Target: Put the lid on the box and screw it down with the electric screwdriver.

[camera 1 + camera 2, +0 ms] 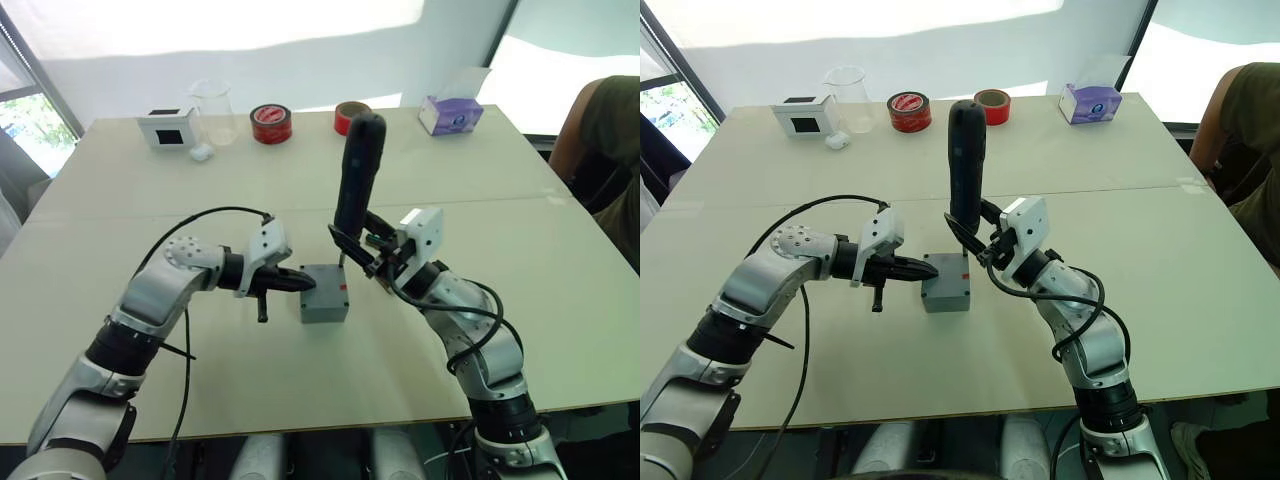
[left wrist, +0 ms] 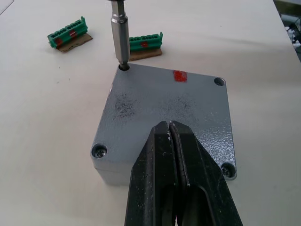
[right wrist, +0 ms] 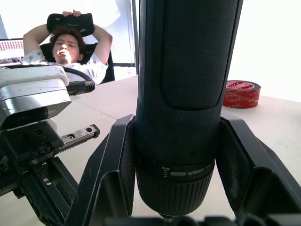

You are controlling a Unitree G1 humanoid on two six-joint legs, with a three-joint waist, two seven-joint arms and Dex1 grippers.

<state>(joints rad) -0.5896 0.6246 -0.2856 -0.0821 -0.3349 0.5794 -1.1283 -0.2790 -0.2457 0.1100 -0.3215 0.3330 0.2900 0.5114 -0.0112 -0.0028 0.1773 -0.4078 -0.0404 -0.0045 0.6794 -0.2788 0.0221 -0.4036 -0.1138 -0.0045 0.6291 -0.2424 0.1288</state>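
Note:
The grey box (image 1: pixel 325 303) stands mid-table with the lid (image 2: pixel 164 101) lying on it, a red mark (image 2: pixel 179 75) near the lid's right edge. My left gripper (image 2: pixel 170 126) is shut, its tips resting on the lid's left side, holding nothing. My right gripper (image 1: pixel 362 250) is shut on the electric screwdriver (image 1: pixel 358 170), which stands upright. Its metal bit (image 2: pixel 119 35) sits in a corner screw hole of the lid. Screw heads show in the other three corners.
Two green terminal blocks (image 2: pixel 68 35) lie just right of the box. Along the far edge stand a white box with a black face (image 1: pixel 167 127), a beaker (image 1: pixel 213 110), two red tape rolls (image 1: pixel 271 123) and a purple tissue box (image 1: pixel 450 113). A person (image 1: pixel 610 130) sits at the right.

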